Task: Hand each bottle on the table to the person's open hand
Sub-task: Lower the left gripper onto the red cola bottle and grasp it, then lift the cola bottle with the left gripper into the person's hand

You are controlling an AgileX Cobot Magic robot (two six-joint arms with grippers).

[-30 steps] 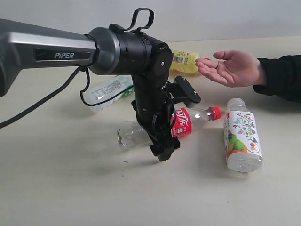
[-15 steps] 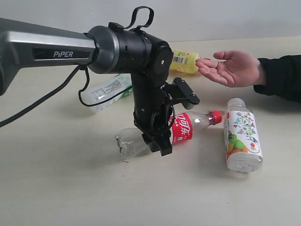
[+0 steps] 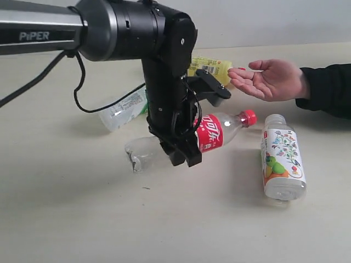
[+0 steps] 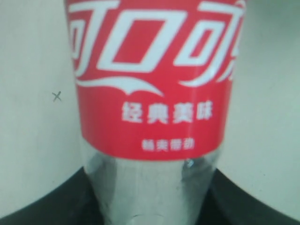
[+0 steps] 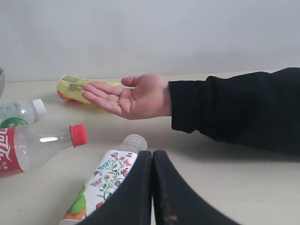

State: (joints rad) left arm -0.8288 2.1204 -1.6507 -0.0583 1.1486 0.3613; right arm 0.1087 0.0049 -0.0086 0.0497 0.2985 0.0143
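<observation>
1. The left gripper (image 3: 184,156) is clamped across the clear belly of the red-label bottle (image 3: 211,133), just under the label. The wrist view shows dark fingers hugging both sides of it.
2. The bottle hangs tilted, with its red cap (image 3: 249,116) high and pointing to about 2 o'clock. Its base is low at 8 o'clock, close to the table (image 3: 82,219), and I can't tell whether it is clear of the surface.
3. The target is the hand (image 3: 269,79), palm up at 2 o'clock from the grip and apart from the cap. The best line is to raise the bottle first, then sweep it cap-first along that diagonal so the base doesn't drag.
4. There are neighbours to mind:
   - The yellow bottle (image 3: 211,68) lies at 12 o'clock, just beside the person's fingertips.
   - The fruit-label bottle (image 3: 282,159) lies at 4 o'clock.
   - The green-label bottle (image 3: 123,109) lies at 10 o'clock, behind the arm.
   A high carry passes over all of them.
5. The thin clear plastic looks likely to flex and slip. I'd keep the squeeze steady, settle the bottle's body onto the palm, and only then let go.
6. The right gripper (image 5: 152,187) has its jaws pressed together and holds nothing. It sits near the fruit-label bottle and is best left out of this pass.
</observation>
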